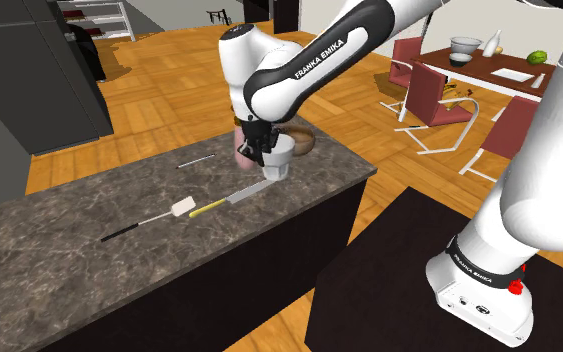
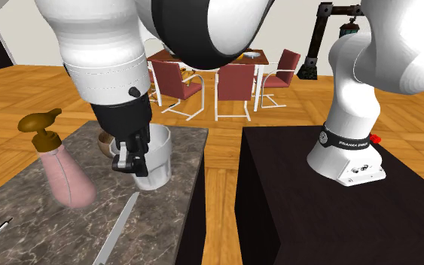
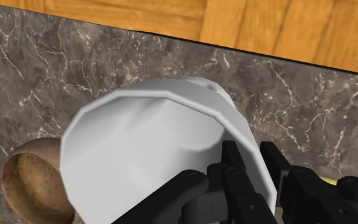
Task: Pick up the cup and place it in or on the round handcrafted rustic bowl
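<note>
Shoulder view: at frame centre, the gripper point(image 1: 266, 157) is clamped on the white cup point(image 1: 282, 161) near the marble counter's point(image 1: 89, 225) right end, with the brown bowl point(image 1: 305, 143) just behind. Second exterior view: the cup sits left of centre, with a pink soap dispenser point(image 2: 65, 172) further left. Wrist view: the fingers point(image 3: 236, 162) pinch the cup's wall, and the bowl lies beside the cup.

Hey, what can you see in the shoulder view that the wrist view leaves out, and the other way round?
Shoulder view, not wrist: the pink bottle, a yellow-handled knife and the dining table. Wrist view, not shoulder: the speckled inside of the brown bowl. Both: the hand clasping the wall of the white cup, over the dark veined counter.
</note>
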You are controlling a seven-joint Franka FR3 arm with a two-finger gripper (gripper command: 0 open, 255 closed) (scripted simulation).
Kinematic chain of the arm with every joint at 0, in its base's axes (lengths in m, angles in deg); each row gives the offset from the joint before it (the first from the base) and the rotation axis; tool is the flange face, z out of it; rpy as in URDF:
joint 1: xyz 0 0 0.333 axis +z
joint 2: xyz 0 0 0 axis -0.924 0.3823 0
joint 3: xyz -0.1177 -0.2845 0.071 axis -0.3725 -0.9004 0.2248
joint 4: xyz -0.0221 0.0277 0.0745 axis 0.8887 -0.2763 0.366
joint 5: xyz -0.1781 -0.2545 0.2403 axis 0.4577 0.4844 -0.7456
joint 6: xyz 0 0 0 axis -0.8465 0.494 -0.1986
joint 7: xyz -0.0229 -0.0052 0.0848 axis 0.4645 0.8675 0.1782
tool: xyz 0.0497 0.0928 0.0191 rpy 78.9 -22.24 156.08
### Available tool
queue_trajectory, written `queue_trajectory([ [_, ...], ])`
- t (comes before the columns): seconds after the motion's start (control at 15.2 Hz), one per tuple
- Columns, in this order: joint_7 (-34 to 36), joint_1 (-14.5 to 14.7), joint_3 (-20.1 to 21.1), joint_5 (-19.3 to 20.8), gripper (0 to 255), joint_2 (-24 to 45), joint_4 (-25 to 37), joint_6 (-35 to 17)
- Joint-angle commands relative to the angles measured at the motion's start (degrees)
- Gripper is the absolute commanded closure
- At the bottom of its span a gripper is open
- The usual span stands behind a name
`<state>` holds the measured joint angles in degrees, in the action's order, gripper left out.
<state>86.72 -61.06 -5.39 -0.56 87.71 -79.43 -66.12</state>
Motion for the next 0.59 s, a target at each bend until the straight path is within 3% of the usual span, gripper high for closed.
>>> queue_trajectory([
  [0.0, -0.6, -0.1, 0.1, -0.6, 255, -0.9, 0.6, 1.4],
  [0.26, -1.4, -0.2, 0.3, -1.4, 255, -2.3, 1.6, 3.6],
  [0.53, -6.5, -3.0, -1.9, -1.2, 255, -0.8, 4.2, 3.9],
])
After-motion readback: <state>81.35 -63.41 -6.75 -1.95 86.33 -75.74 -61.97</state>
